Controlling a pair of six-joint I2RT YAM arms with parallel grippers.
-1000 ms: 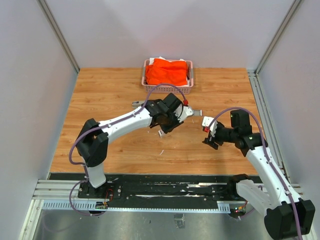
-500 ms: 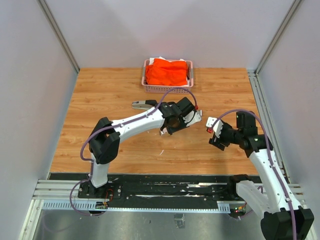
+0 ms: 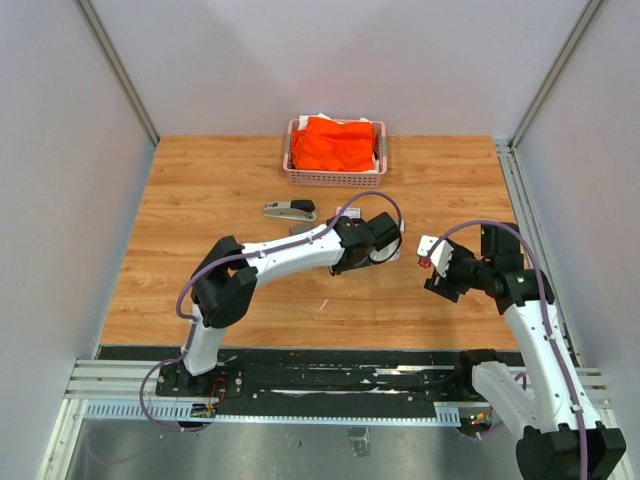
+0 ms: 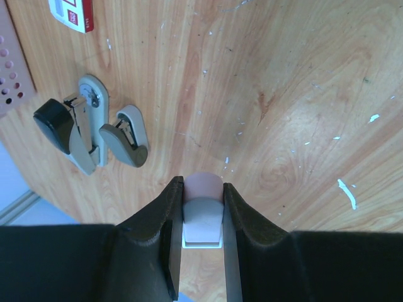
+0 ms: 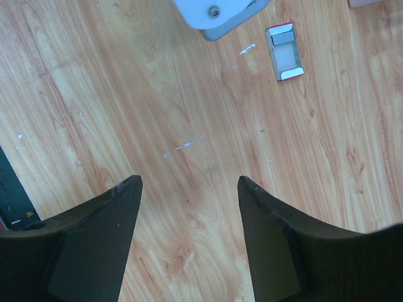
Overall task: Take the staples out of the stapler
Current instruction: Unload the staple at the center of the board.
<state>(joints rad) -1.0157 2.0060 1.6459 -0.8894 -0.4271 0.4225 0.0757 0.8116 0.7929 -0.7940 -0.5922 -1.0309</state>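
You're clamping a pink-grey piece [image 4: 203,217] in the left gripper [image 4: 203,187]; right gripper [image 5: 189,180] is gaping wide; stapler [image 3: 290,210] is lying parallel to the worktop's far edge.

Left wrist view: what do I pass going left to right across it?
Basket → stapler → left gripper, shut on a pale block → white scuffs on the worktop. The red-labelled box overlaps the stapler's span, so it is left out.
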